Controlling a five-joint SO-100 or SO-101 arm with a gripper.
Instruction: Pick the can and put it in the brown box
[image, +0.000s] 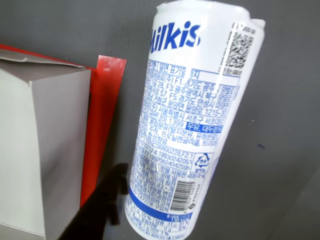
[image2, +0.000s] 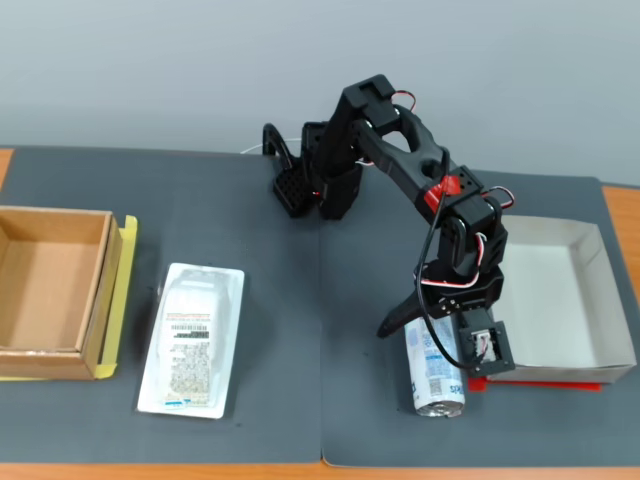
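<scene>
The can (image2: 436, 368) lies just beside the white box (image2: 600, 260). The gripper (image2: 447, 340) is over it, but it is open and not gripping yet. It should squeeze the can's middle firmly before lifting toward the brown box (image2: 92, 295).

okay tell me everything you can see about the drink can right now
The can is slim and white, with blue "Milkis" lettering, dense small blue print, a barcode and a QR code in the wrist view, and a silver metal end facing the fixed camera. It lies on its side on the dark grey mat, just left of the white box in the fixed view. The pincer is down over it; it is open and not gripping yet.
</scene>
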